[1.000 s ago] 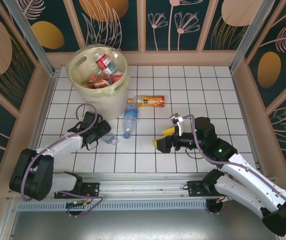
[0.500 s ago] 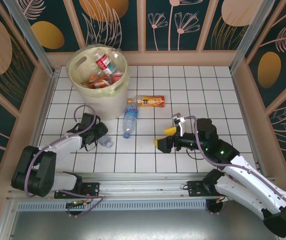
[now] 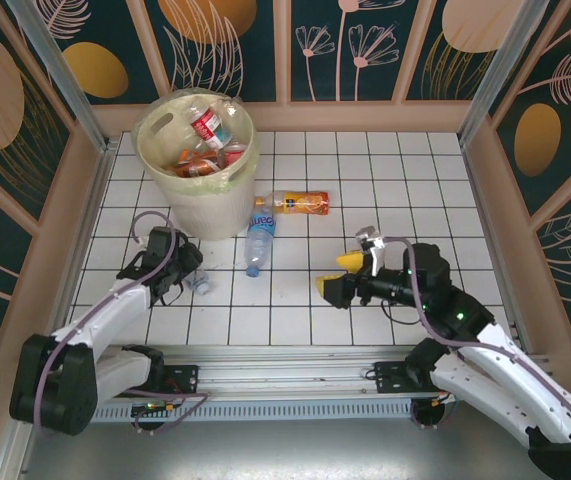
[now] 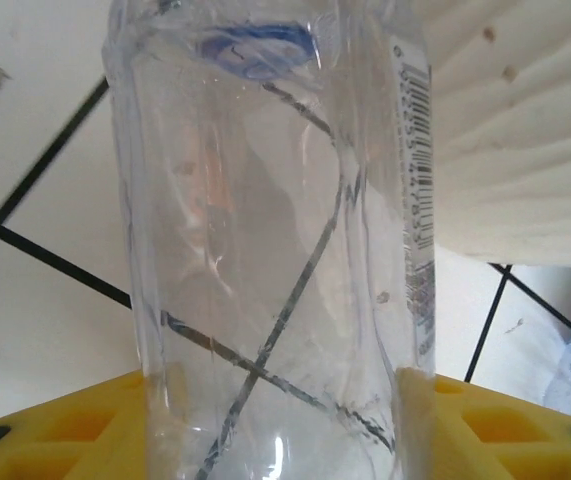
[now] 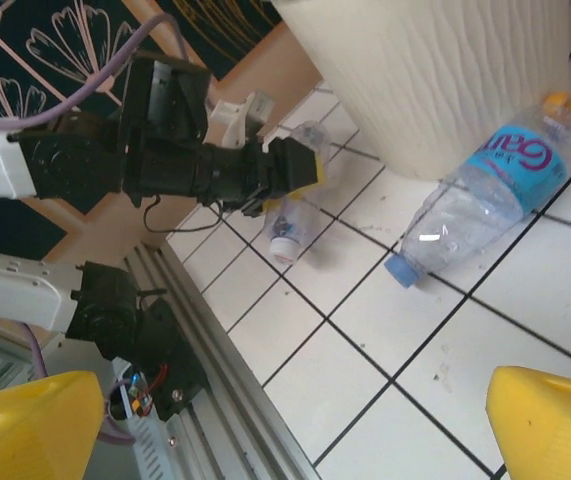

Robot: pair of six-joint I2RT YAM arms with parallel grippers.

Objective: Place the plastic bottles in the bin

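Yellow pads (image 4: 55,430) of left gripper (image 3: 189,276) are clamped on a clear bottle (image 4: 265,250), gripping it by the body. It sits at 6 o'clock of the bin (image 3: 201,208), and I can't tell if it's off the tiled table (image 3: 415,180). Right gripper (image 3: 336,273) holds nothing, fingers (image 5: 550,420) spread wide, pointing toward 9 o'clock. Blue-label bottle (image 3: 258,236) lies on the tiles between the grippers, right by the bin's 4 o'clock side. Orange-label bottle (image 3: 301,203) lies at the bin's 3 o'clock. Several bottles (image 3: 205,127) are inside the bin.
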